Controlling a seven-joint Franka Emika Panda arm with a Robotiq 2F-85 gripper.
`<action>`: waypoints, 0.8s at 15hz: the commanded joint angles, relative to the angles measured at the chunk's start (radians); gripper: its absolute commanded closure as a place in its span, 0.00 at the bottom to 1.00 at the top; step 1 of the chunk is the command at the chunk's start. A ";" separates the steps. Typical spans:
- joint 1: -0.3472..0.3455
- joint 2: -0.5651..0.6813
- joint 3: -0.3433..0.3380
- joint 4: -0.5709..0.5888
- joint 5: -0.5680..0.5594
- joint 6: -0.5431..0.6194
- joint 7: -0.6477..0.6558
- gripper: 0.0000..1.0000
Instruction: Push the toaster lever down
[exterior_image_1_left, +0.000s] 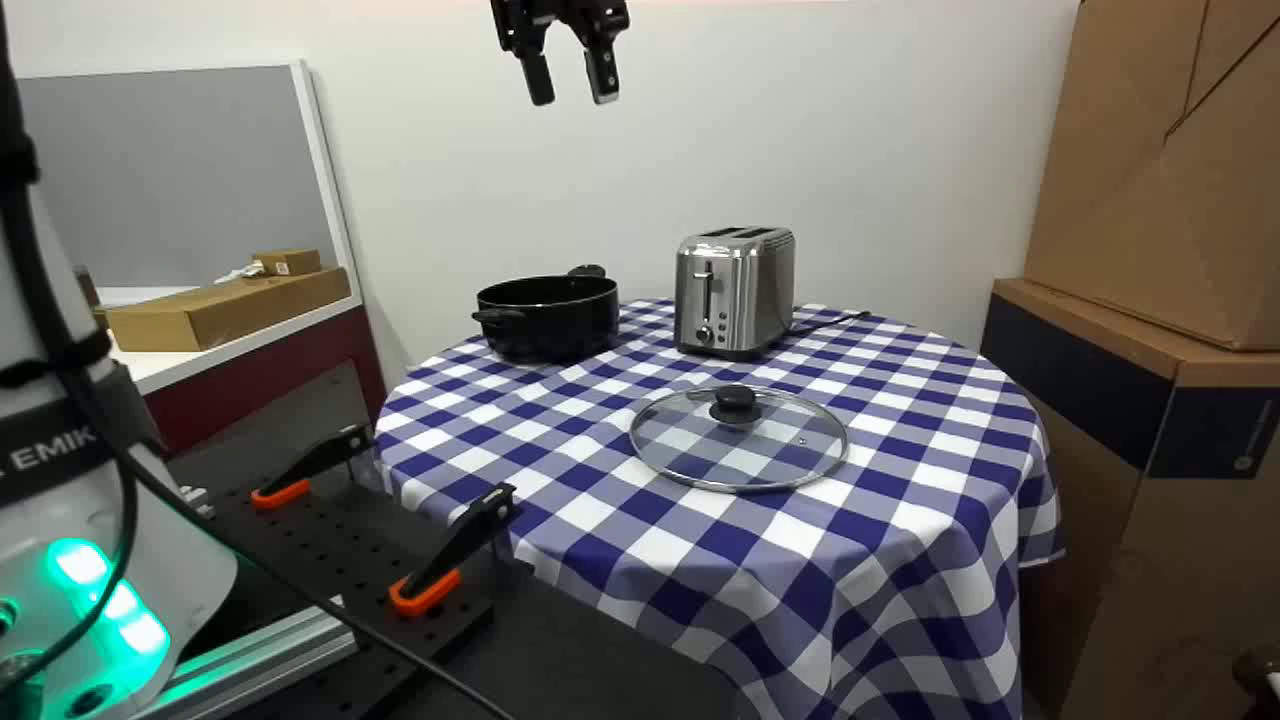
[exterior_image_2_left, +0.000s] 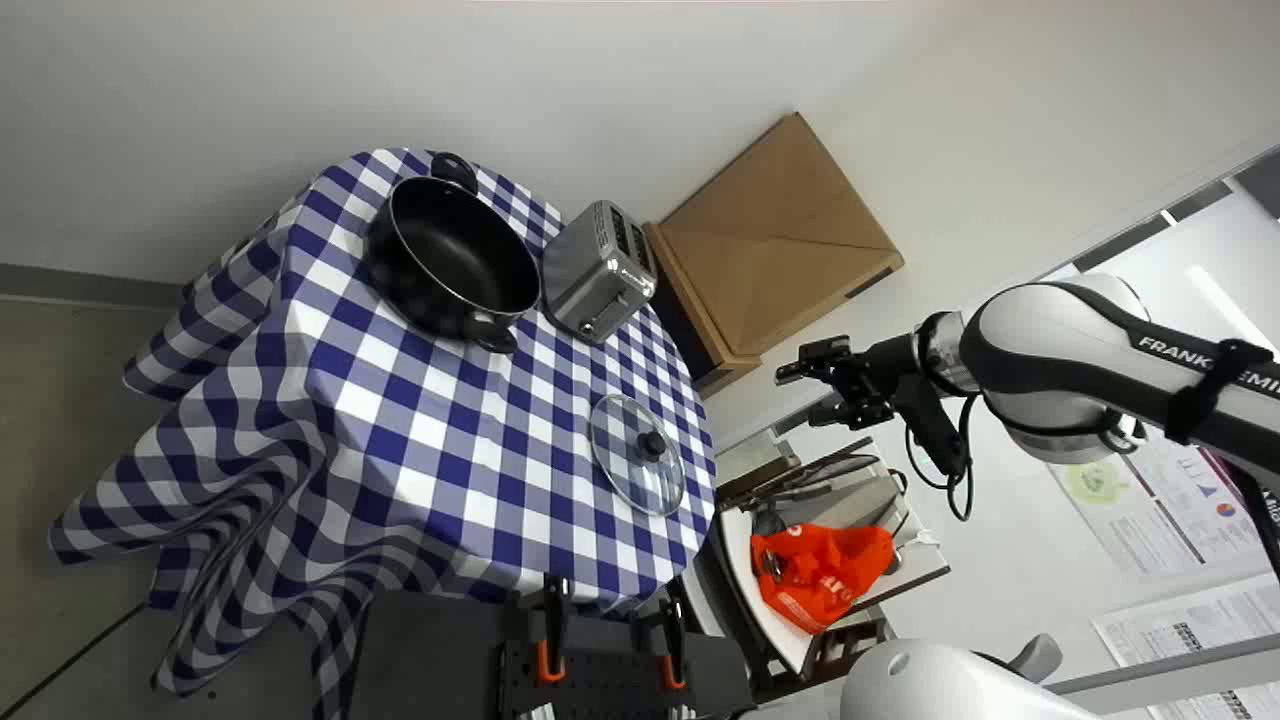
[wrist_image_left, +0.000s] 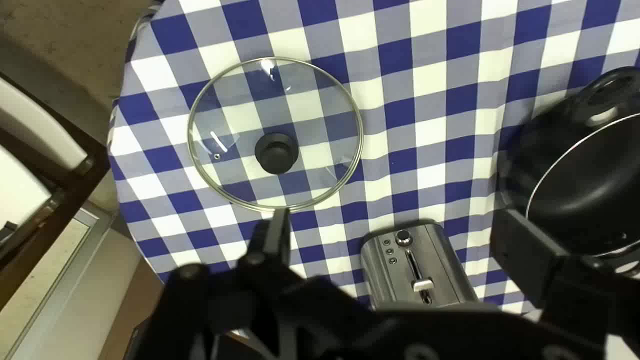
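The silver toaster (exterior_image_1_left: 775, 290) stands upright on the checkered table and shows in both exterior views (exterior_image_2_left: 578, 272). Its lever (exterior_image_1_left: 703, 274) sits near the top of its slot, above the round knob. In the wrist view the lever (wrist_image_left: 423, 285) and the toaster's front (wrist_image_left: 397, 277) show between the fingers, with the toaster's top hidden by the gripper body. My gripper (exterior_image_1_left: 573, 88) is open and empty, high above the table and apart from the toaster. It also shows in an exterior view (exterior_image_2_left: 806, 393) and the wrist view (wrist_image_left: 395, 225).
A black pot (exterior_image_1_left: 548, 325) stands beside the toaster. A glass lid (exterior_image_1_left: 740, 455) with a black knob lies in front of the toaster. The toaster's cord (exterior_image_1_left: 830, 324) runs along the cloth. Cardboard boxes (exterior_image_1_left: 1150, 190) stand beyond the table; clamps (exterior_image_1_left: 455, 550) stick up at its near edge.
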 joint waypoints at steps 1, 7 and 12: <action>0.000 0.001 0.000 -0.004 0.000 -0.005 0.000 0.00; -0.005 0.022 0.000 -0.001 -0.007 0.032 0.000 0.00; 0.009 0.168 -0.010 0.090 -0.001 0.147 -0.019 0.25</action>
